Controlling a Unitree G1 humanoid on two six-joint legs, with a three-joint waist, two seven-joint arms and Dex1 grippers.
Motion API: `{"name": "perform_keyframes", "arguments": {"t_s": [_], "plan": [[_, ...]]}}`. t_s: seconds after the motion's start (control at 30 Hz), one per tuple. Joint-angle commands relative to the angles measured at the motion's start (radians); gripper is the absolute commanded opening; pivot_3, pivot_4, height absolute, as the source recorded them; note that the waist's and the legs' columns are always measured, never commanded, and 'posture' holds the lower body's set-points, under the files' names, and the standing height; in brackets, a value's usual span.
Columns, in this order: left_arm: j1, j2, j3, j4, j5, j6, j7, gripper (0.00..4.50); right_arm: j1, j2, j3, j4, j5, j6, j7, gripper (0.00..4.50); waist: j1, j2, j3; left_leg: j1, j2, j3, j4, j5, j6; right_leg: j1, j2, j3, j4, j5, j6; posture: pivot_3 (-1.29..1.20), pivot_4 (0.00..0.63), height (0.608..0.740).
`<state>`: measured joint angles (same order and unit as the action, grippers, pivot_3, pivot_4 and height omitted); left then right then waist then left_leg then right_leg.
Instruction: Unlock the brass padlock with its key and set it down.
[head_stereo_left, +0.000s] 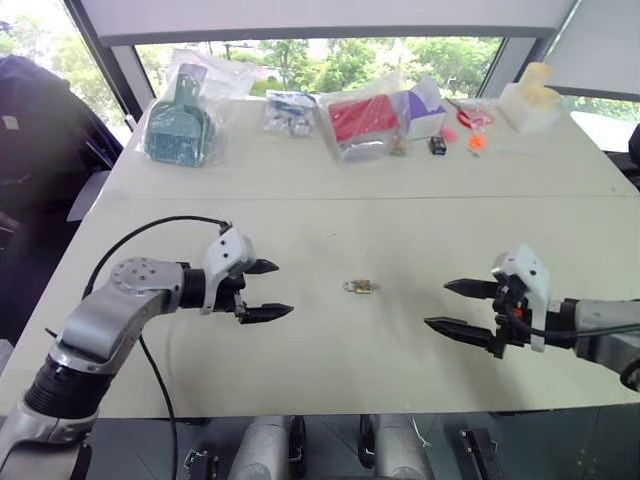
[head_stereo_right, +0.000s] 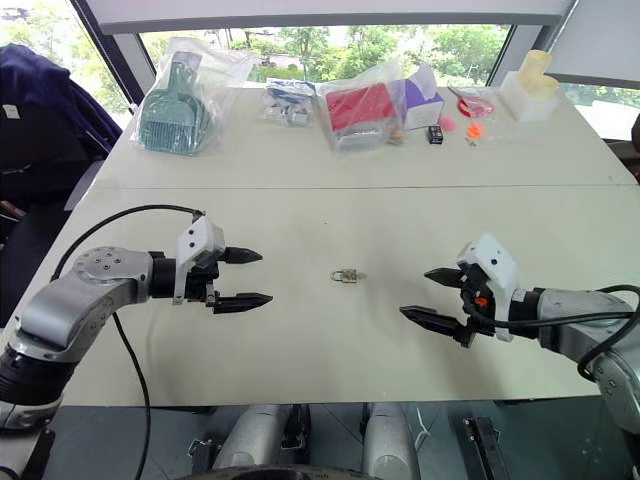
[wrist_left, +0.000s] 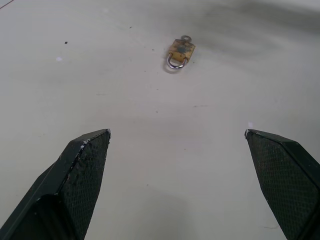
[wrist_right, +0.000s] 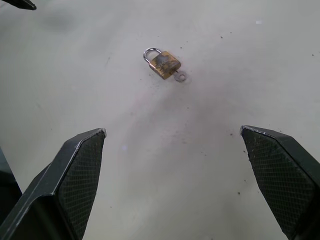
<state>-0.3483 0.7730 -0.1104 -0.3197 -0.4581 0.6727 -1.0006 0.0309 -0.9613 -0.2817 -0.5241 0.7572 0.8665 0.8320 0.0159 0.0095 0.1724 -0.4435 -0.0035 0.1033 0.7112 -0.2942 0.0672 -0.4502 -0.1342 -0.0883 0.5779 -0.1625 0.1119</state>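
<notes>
Lying flat on the pale table (head_stereo_left: 330, 340) is the brass padlock (head_stereo_left: 361, 287), all by itself. It is tiny, with a yellow, scuffed, blocky body and a thin silver loop that looks closed. A small silver key (wrist_right: 180, 76) sticks out of its bottom end. The left gripper (head_stereo_left: 268, 290) and the right gripper (head_stereo_left: 456, 306) hang on either side, well apart from it. Both have their black jaws wide open and hold nothing.
</notes>
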Motion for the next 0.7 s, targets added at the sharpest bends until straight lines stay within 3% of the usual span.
{"name": "perform_keyframes", "arguments": {"t_s": [0.03, 0.43, 0.7], "plan": [[-0.024, -0.01, 0.006, 0.011, 0.018, -0.038, 0.005, 4.5, -0.01, 0.005, 0.004, -0.015, -0.004, -0.012, -0.001, 4.46, 0.0, 0.0, 0.0, 0.0, 0.0, 0.0, 0.0, 0.0, 0.0, 0.0, 0.0, 0.0, 0.0, 0.0, 0.0, 0.0, 0.15, 0.735], [-0.059, -0.045, -0.009, 0.029, 0.078, -0.082, 0.043, 4.5, -0.002, 0.022, 0.003, -0.039, 0.008, -0.003, -0.03, 4.46, 0.0, 0.0, 0.0, 0.0, 0.0, 0.0, 0.0, 0.0, 0.0, 0.0, 0.0, 0.0, 0.0, 0.0, 0.0, 0.0, 0.15, 0.735], [-0.216, -0.043, -0.07, 0.153, 0.127, -0.114, -0.038, 4.5, -0.064, 0.07, 0.035, -0.048, 0.039, 0.035, -0.085, 4.46, -0.001, 0.0, 0.0, 0.0, 0.0, 0.0, 0.0, 0.002, 0.001, 0.0, 0.0, 0.0, 0.001, 0.0, 0.0, 0.0, 0.15, 0.735]]}}
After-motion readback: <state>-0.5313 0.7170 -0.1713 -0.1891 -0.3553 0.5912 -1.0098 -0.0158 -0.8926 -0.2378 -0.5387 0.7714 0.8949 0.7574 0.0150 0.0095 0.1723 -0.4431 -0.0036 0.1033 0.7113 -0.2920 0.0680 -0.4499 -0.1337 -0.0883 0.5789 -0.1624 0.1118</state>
